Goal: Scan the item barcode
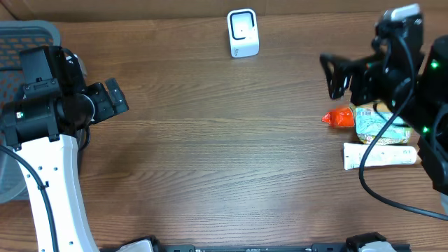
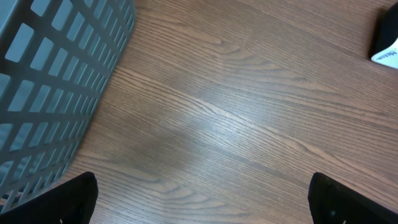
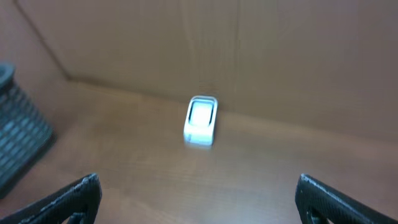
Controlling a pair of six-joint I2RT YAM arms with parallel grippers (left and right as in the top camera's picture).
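**Items at three o'clock, both grippers empty**

I see the orange-capped pouch point(image 1: 371, 126) and white tube point(image 1: 385, 155) lying side by side at three o'clock, partly under my right arm. The right gripper point(image 1: 330, 77) hangs high above the table, fingers spread wide, holding nothing. The scanner point(image 1: 243, 33) stands at twelve. The left gripper point(image 1: 120, 96), at nine by the grey basket point(image 1: 28, 31), is equally wide and empty.

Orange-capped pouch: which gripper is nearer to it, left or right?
Right. The right gripper hangs high above the table on the orange-capped pouch's side; the left gripper is far across the table, by the basket.
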